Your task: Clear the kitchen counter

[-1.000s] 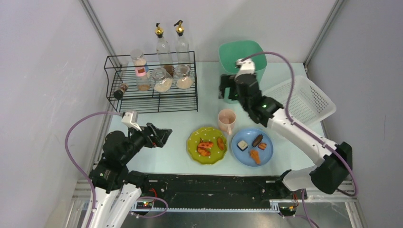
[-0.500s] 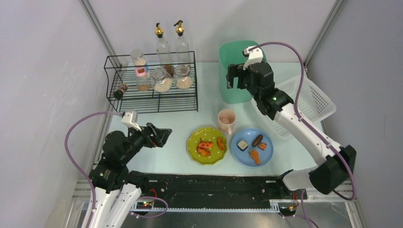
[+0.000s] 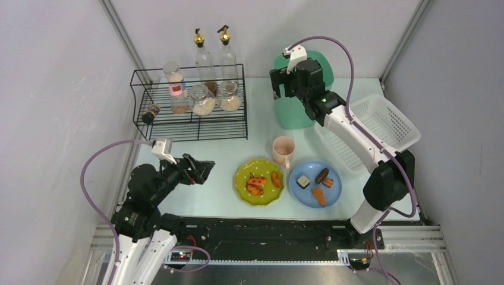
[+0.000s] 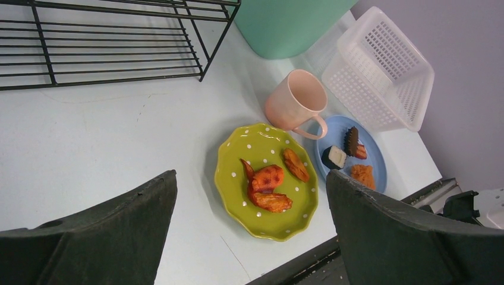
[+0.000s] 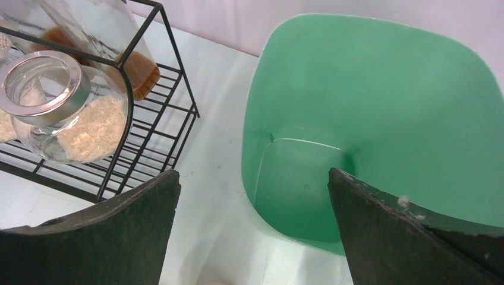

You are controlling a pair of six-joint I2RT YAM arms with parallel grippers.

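Black wire rack (image 3: 196, 126) holding glass jars (image 3: 204, 100) of grains, two gold-capped bottles (image 3: 204, 56) at its back, green bin (image 5: 368, 89), tilted white basket (image 3: 389, 122), pink mug (image 4: 295, 101) just beside dotted green plate (image 4: 229, 178) of fried pieces, blue plate (image 4: 371, 148) with snacks.

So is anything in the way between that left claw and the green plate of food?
Nothing visible. Only bare kitchen counter lies between the open left gripper and the green plate; the pink mug and blue plate sit on its far side.
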